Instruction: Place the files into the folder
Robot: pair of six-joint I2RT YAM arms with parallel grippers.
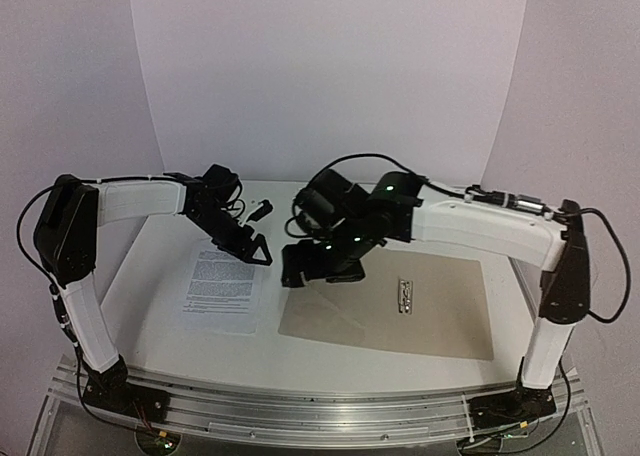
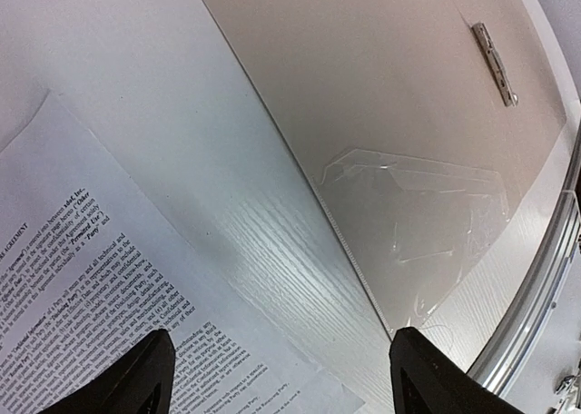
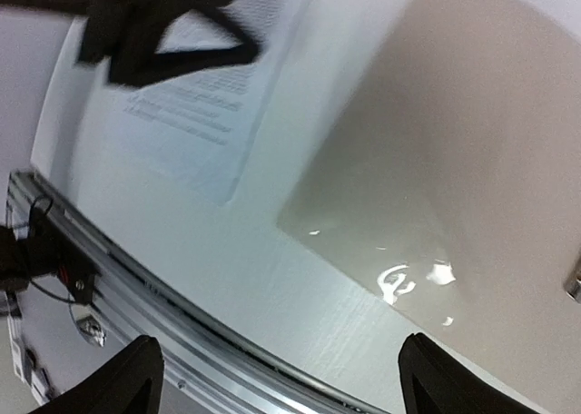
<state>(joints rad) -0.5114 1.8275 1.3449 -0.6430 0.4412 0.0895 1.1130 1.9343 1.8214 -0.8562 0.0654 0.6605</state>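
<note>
The white, text-printed paper files (image 1: 222, 291) lie flat on the white desk (image 1: 330, 361), long axis 12 to 6 o'clock, at 9 o'clock of the open beige cardboard folder (image 1: 440, 316). The left gripper (image 1: 258, 252), fingers spread and empty, hovers over their 1 o'clock corner. It is nearer to them than the right gripper (image 3: 281, 378), likewise spread, over the folder's 9 o'clock edge.
</note>
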